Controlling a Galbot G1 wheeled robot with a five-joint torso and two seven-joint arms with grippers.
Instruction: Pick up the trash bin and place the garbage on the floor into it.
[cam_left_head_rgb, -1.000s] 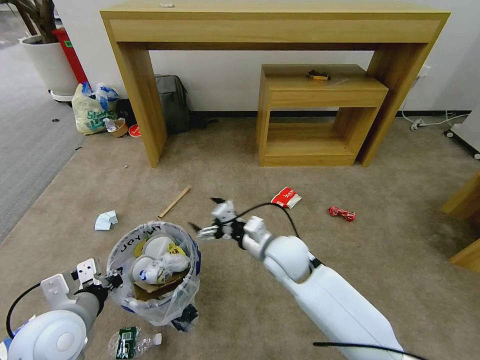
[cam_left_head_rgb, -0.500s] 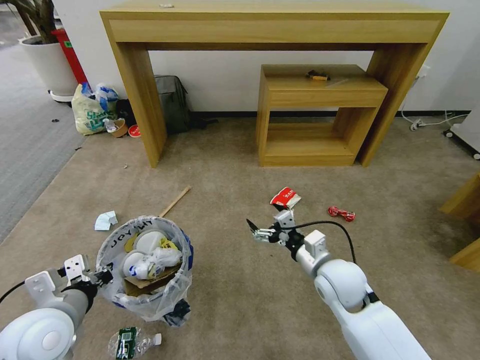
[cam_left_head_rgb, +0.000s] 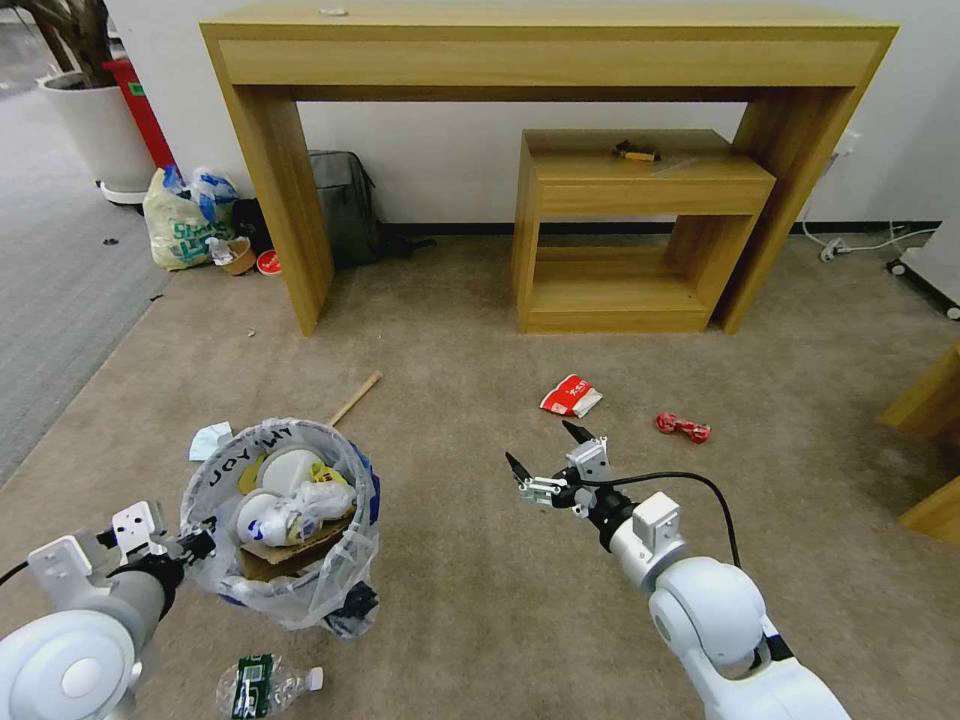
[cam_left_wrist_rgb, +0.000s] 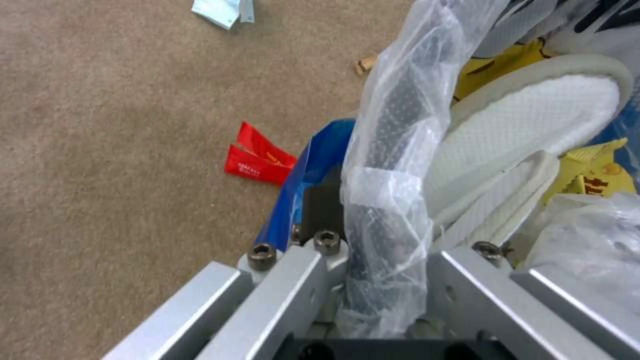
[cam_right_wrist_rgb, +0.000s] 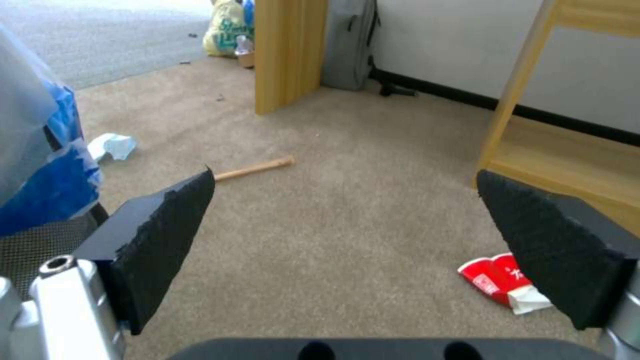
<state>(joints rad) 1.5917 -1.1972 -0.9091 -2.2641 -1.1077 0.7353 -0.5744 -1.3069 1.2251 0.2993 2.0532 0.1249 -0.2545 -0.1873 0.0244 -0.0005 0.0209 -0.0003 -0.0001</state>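
Right gripper (cam_left_head_rgb: 548, 463), jaws spread wide and empty, hangs over the beige-brown short-pile carpet floor (cam_left_head_rgb: 480, 600) near the centre of the head view, pointing toward 10-11 o'clock. Left gripper (cam_left_head_rgb: 190, 545) is clamped on the rim of the small round dark trash bin lined with a clear printed plastic bag (cam_left_head_rgb: 285, 530), which appears lifted and tilted at about 8 o'clock in that view; the left wrist view shows the bagged rim (cam_left_wrist_rgb: 387, 190) pinched between the jaws.

Work done: the bin already holds two white slippers (cam_left_head_rgb: 290, 500), a cardboard strip (cam_left_head_rgb: 290, 560) and other pale litter.

Work outstanding, all on the carpet:
- red-and-white crumpled carton (cam_left_head_rgb: 572, 395), just beyond the right gripper at 12 o'clock;
- red twisted wrapper (cam_left_head_rgb: 684, 428), at about 2 o'clock from that gripper;
- pale wooden stick (cam_left_head_rgb: 356, 397), beyond the bin;
- light blue-white crumpled tissue (cam_left_head_rgb: 207, 440), beside the bin's far rim;
- clear green-label plastic bottle (cam_left_head_rgb: 265, 685), at 6 o'clock below the bin;
- red folded wrapper (cam_left_wrist_rgb: 257, 160), beside the bin in the left wrist view.

Judgement: roughly half complete; the carton looks the nearest candidate for the free gripper.
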